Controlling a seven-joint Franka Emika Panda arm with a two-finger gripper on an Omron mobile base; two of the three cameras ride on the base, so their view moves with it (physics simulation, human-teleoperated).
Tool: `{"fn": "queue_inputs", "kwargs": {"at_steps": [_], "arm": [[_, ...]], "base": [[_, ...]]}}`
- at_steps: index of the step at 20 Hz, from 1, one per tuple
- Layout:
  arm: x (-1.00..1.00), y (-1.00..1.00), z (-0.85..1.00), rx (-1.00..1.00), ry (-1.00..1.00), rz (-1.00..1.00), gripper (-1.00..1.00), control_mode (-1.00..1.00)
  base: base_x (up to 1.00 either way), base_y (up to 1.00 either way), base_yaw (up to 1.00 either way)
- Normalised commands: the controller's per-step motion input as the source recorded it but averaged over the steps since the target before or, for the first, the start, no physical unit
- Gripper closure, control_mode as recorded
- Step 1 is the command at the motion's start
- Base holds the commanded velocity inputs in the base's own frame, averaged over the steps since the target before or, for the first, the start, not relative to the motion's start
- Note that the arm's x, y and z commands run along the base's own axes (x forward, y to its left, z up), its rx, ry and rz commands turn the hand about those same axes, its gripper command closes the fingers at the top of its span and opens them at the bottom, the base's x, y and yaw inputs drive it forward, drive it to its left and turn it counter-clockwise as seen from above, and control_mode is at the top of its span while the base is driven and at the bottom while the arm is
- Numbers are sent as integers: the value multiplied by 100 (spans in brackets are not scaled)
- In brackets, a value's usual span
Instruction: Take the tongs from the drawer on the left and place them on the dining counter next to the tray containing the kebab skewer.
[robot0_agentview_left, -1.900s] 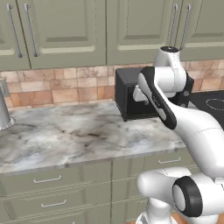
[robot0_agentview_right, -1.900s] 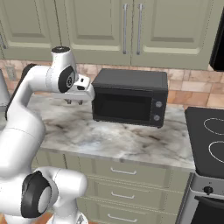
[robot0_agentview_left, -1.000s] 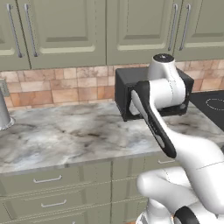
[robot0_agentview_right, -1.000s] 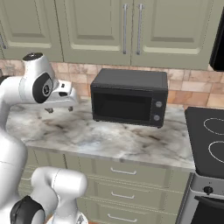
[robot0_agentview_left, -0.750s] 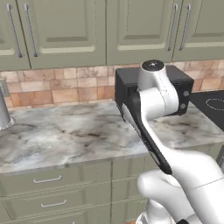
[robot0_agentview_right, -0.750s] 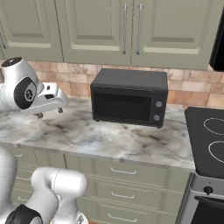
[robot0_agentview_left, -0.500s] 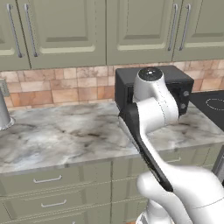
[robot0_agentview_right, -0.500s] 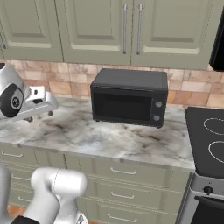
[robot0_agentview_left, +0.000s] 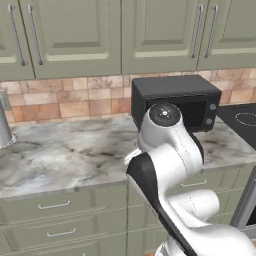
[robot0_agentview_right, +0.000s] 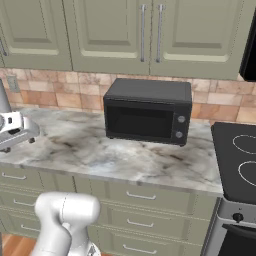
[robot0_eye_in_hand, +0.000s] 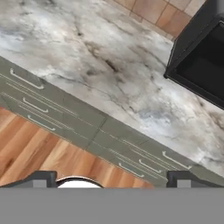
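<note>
**A:** Where is the hand (robot0_eye_in_hand: 111, 177) sitting, and is it carrying anything?

**B:** It is hovering at the near left edge of the tabletop (robot0_agentview_right: 125, 160), fingertips (robot0_eye_in_hand: 43, 177) standing wide apart with nothing between them. It is released.

**A:** And the tongs?

**B:** I am judging that they are lying inside the drawer (robot0_agentview_left: 65, 204), which is closed, so I cannot tell their long axis. What matters is the drawer's silver handle (robot0_agentview_left: 54, 205): it is running left to right along the front, below the hand and on its near side.

**A:** So the hand is needing to drop and come toward us?

**B:** That is how I am reading it.

**A:** Are the views differing?

**B:** The hand view is looking down past the marble countertop onto the drawer fronts. The left base view is giving that front face-on. The right base view is placing the hand left of the black microwave (robot0_agentview_right: 147, 112), with the green wall cabinets (robot0_agentview_right: 150, 35) farthest back.
</note>
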Motion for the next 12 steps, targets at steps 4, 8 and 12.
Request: {"fn": "queue_inputs", "kwargs": {"at_steps": [4,8,12], "arm": [[-31,64,-25,0,-1,13,-100,-100],[-22,51,-35,0,-7,12,-100,-100],[-24,52,-39,0,-10,13,-100,-100]], "base": [[0,0,0],[0,0,0],[0,0,0]]}}
